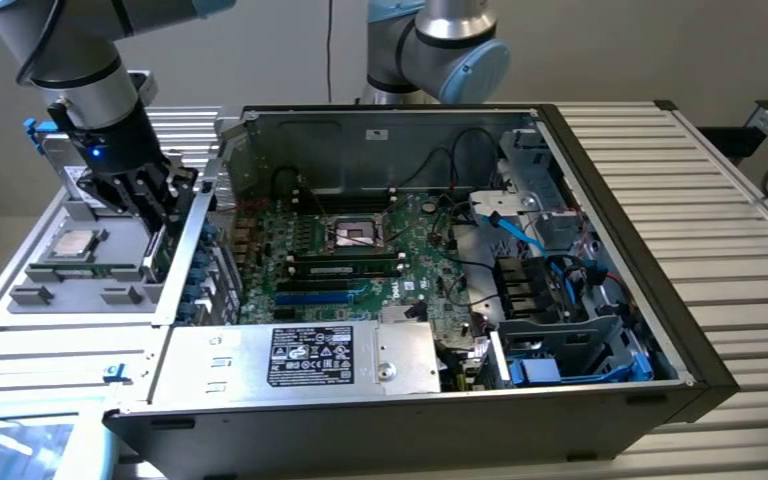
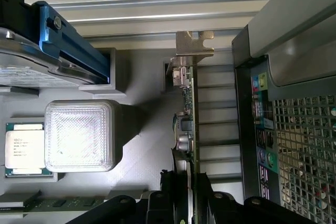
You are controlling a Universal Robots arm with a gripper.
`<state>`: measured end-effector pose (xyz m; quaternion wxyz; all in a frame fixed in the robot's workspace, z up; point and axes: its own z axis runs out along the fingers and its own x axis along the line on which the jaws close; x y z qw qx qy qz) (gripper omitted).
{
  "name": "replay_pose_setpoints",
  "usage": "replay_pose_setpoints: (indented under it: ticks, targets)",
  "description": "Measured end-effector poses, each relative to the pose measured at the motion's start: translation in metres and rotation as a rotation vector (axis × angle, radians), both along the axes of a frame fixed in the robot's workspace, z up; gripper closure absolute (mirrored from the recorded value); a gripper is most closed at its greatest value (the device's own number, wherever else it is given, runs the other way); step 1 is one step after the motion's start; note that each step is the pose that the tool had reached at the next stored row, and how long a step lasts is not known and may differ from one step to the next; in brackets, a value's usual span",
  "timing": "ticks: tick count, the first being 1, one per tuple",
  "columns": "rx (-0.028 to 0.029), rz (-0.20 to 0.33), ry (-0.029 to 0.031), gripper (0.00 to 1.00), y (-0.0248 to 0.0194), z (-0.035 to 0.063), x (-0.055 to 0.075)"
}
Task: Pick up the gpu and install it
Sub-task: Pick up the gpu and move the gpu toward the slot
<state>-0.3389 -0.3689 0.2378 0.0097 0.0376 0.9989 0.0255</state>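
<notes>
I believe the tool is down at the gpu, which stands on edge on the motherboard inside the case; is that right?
Not quite: the gpu stands on edge in the grey tray outside the case, not on the motherboard. The exterior view shows the tool down at that tray, beside the case.

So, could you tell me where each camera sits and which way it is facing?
Exterior view: off the arm, raised, looking down into the open case and the tray at the exterior view's left; the arm and tool show.
Wrist view: on the wrist, looking down along the tool at the gpu standing on edge in the tray; the tool's tip shows.
Shared: tool, gpu, tray, CPU, case.
</notes>
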Motion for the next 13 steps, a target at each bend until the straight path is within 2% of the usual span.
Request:
replay_pose_setpoints:
  ticks: [13]
  targets:
    - [0.0,0.0,0.0001,0.72,0.0,-0.0003,0.0]
